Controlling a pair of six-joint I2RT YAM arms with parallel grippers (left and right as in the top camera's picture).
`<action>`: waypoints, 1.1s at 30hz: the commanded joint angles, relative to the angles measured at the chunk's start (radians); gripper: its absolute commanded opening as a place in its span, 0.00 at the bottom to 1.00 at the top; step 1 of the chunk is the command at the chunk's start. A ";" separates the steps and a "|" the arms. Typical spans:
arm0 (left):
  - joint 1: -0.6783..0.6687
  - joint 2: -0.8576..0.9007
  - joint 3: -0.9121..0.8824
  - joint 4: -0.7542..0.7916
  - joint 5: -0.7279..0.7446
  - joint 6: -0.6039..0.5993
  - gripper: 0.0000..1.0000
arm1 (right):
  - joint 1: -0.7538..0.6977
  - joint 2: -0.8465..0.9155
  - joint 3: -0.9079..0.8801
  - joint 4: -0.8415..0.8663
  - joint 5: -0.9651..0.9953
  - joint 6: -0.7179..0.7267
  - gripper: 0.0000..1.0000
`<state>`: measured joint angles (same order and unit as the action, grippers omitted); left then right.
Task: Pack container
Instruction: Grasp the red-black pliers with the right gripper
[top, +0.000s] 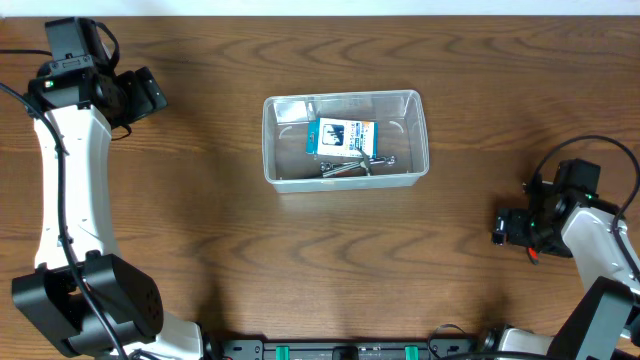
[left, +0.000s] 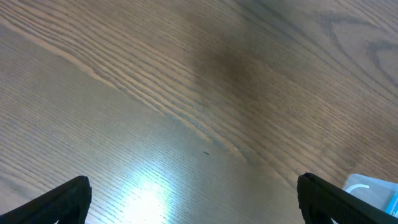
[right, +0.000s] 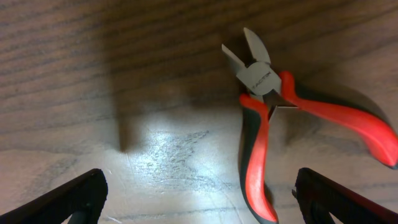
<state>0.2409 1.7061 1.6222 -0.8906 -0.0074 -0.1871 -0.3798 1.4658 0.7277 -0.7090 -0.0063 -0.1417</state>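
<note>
Brown wood-grain table (top: 200, 230) fills all views. Far left, we have the left gripper (top: 140, 95) parked near the table's back-left corner, well apart from everything. In its wrist view the left gripper (left: 196, 205) has its fingers spread wide with only bare wood between them, so it is open and holding nothing. A corner of the container (left: 367, 186) just peeks in at the lower right of that view. At centre, the container (top: 270, 140) is a clear plastic tub, upright, slightly toward the back of the table. Inside it we see a blue-and-white box (top: 342, 138) lying flat and some small metal bits (top: 350, 166) along the near wall; we can't tell exactly what they are. At right, the right gripper (top: 510, 228) hangs low near the table's right edge, well apart from the tub. Its wrist view shows the right gripper (right: 199, 199) parted wide and gripping nothing. Red-and-black-handled diagonal cutters (right: 261, 118) lie flat on the wood just ahead and offset to the right, blades slightly apart, pointing away from the camera. We judge that packing is partly done and the step in hand is reaching for the cutters. The next move calls for shifting the fingers over the handles, lowering, closing, then carrying left to the tub.
</note>
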 joint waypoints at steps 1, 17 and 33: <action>0.003 0.005 0.005 -0.003 -0.008 -0.010 0.98 | -0.010 -0.001 -0.002 0.013 0.006 0.007 0.99; 0.003 0.005 0.005 -0.003 -0.008 -0.010 0.98 | -0.010 0.037 -0.005 0.000 0.092 0.070 0.94; 0.003 0.005 0.005 -0.003 -0.008 -0.010 0.98 | -0.010 0.108 -0.004 0.023 0.106 0.070 0.52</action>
<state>0.2409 1.7061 1.6222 -0.8906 -0.0074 -0.1867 -0.3809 1.5494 0.7303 -0.6903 0.0605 -0.0803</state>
